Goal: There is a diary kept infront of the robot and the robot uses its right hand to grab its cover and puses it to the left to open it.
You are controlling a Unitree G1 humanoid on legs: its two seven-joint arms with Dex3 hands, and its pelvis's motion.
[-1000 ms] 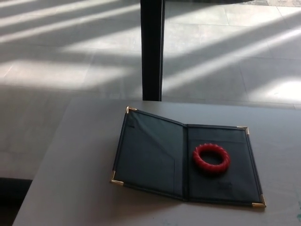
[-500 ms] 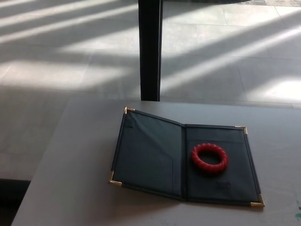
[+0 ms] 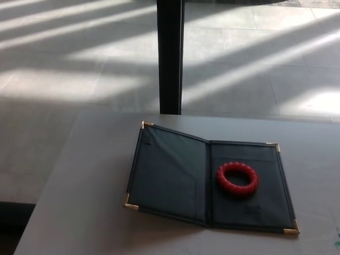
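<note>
One dark, leather-look diary [image 3: 207,183] with small brass corner caps lies open and flat on a pale grey table [image 3: 79,212], roughly in the middle of the head view and slightly right of centre. Its left cover rests spread out to the left of the spine, and its right half lies to the right. One red, ridged plastic ring [image 3: 237,179] sits on the right half, just beside the spine and resting on the dark inner surface. Neither robot hand appears anywhere in the view, so the state of the fingers cannot be told. Beyond the far table edge, a black upright post [image 3: 170,53] rises from a grey tiled floor [image 3: 64,64] crossed by slanting bands of sunlight.
</note>
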